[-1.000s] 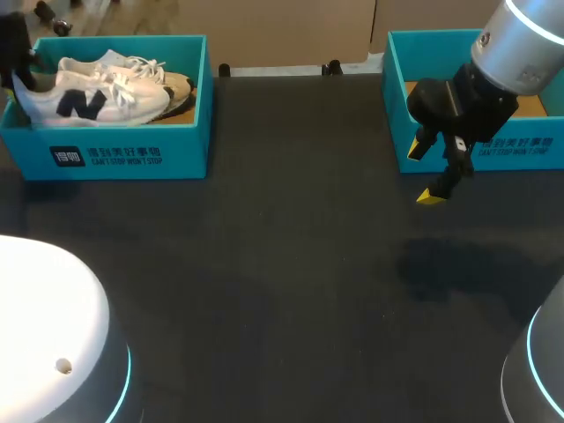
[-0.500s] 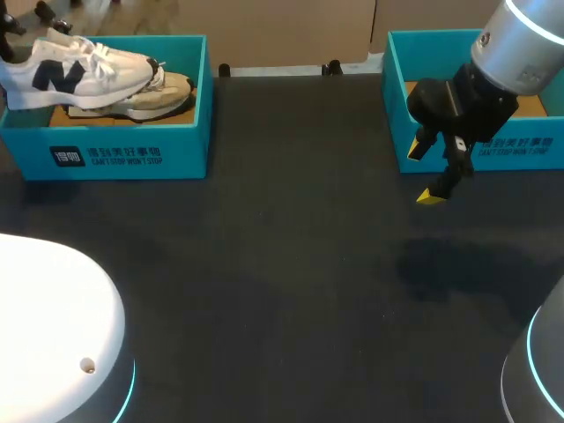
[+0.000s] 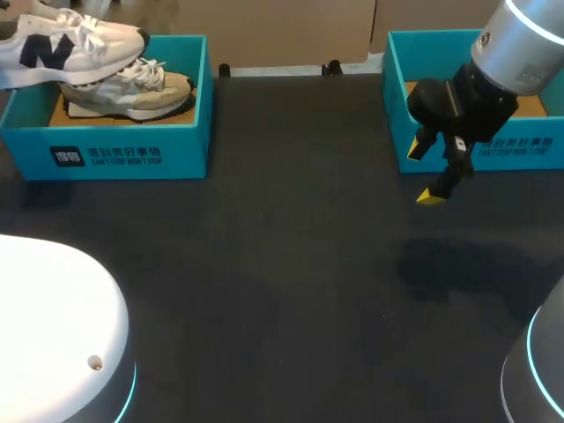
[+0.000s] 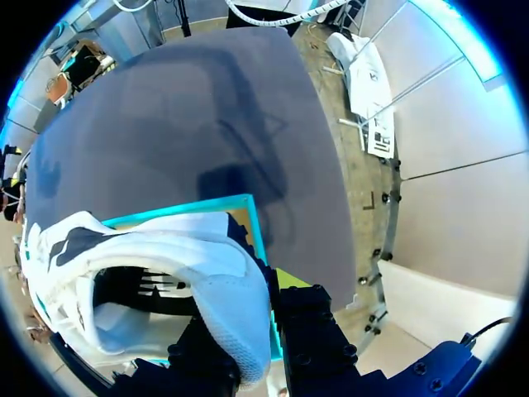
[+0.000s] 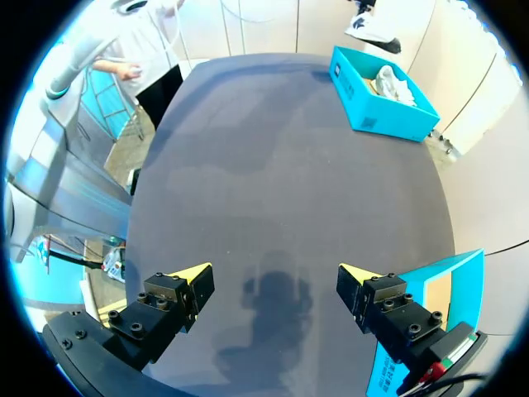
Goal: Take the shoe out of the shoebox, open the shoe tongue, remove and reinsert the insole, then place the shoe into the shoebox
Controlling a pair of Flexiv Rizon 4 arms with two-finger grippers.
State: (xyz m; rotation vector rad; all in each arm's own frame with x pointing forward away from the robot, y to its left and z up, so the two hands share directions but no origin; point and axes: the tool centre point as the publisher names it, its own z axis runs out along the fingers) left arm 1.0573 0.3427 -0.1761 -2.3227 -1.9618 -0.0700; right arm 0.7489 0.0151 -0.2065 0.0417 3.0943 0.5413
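A white shoe (image 3: 66, 46) with a dark side mark hangs above the far left end of the left teal shoebox (image 3: 115, 152). In the left wrist view my left gripper (image 4: 256, 343) is shut on the heel collar of this white shoe (image 4: 157, 265), with the left teal shoebox's rim (image 4: 246, 217) just beneath. The gripper itself is outside the head view. A second, beige shoe (image 3: 132, 92) lies inside the box. My right gripper (image 3: 434, 172) hangs open and empty above the table, by the front of the right teal box (image 3: 493, 148); its fingers (image 5: 188, 279) stand wide apart.
The dark table top (image 3: 291, 264) stretches between the two boxes. My arms' white bases sit at the near left (image 3: 53, 335) and near right (image 3: 546, 370) corners. In the right wrist view the left shoebox (image 5: 382, 106) lies far ahead and the right box (image 5: 434, 291) beside the gripper.
The white shoe has risen out of the left shoebox, uncovering the beige shoe below. My right arm has not moved.
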